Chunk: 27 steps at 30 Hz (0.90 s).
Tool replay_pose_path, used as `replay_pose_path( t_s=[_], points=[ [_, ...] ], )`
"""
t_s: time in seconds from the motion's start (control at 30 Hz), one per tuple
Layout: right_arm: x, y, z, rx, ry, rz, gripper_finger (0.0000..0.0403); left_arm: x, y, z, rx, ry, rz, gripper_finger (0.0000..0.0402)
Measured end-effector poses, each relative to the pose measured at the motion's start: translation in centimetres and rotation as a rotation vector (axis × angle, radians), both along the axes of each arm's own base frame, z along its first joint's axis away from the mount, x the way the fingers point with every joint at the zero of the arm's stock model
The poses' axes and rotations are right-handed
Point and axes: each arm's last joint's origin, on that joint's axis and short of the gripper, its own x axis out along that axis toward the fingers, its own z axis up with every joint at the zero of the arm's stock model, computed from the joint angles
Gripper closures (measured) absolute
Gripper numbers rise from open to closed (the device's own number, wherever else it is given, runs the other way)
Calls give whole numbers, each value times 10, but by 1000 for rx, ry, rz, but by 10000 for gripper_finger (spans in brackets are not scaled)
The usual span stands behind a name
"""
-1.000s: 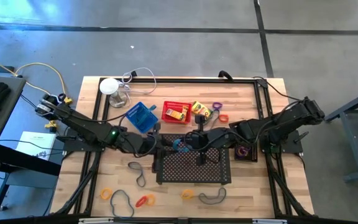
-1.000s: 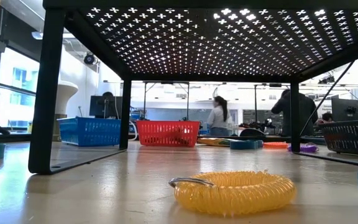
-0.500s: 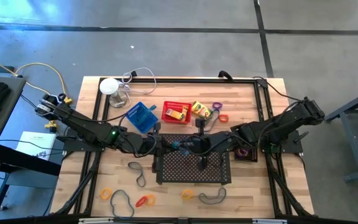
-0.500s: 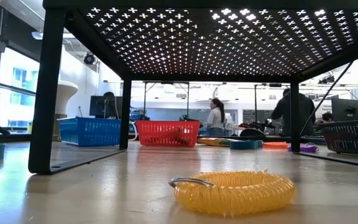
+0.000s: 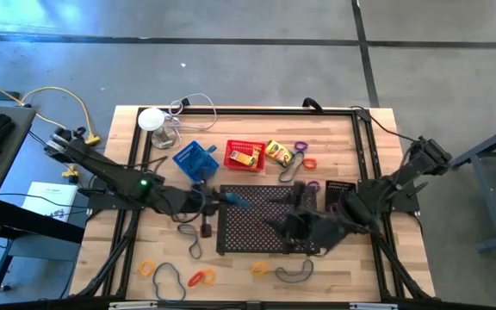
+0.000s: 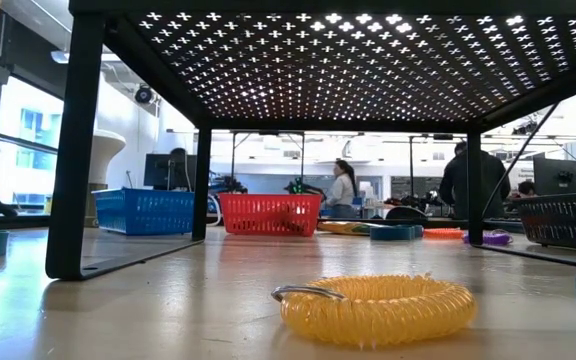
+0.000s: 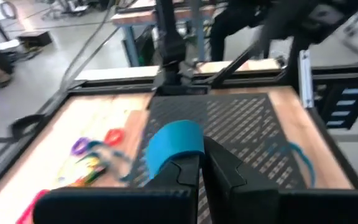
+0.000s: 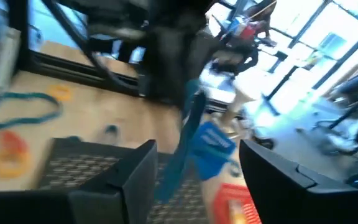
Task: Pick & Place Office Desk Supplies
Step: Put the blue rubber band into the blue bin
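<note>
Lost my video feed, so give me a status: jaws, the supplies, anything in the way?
Left gripper shut on blue band above black tray. Right gripper open, empty. Nothing blocking.

The right gripper (image 8: 194,180) has its jaws spread wide with nothing between them. Beyond them hangs a blue band (image 8: 188,134), stretched down from a dark arm (image 8: 160,37) above (much of this is blurred). A blue mesh basket (image 8: 211,144) sits behind it, a red basket (image 8: 232,202) nearer. On the wooden table (image 8: 104,115) lie a teal loop (image 8: 17,106), a yellow loop (image 8: 61,93) and an orange loop (image 8: 10,149), beside the black perforated tray (image 8: 73,168).
</note>
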Motion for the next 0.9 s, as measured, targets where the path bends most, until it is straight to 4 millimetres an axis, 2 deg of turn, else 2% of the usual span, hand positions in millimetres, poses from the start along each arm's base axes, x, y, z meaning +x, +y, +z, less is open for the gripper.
replay_pose_path(
  t_s=[0.17, 0.3, 0.43, 0.63, 0.9],
  points=[
    [-10, 16, -5, 147, 5, 72, 176, -36, 14, 18, -3, 72, 80, 401],
    [-14, 23, -11, 241, 22, 115, 180, -59, 40, 20, 1, 142, 220, 401],
    [-15, 23, -18, 313, 27, 92, 187, -74, 71, 18, -4, 210, 371, 401],
    [-16, 23, -29, 444, 38, 66, 197, -75, 109, 12, -64, 310, 462, 401],
    [-17, 25, -41, 603, 91, 86, 202, -72, 144, -20, -173, 585, 553, 401]
  ],
)
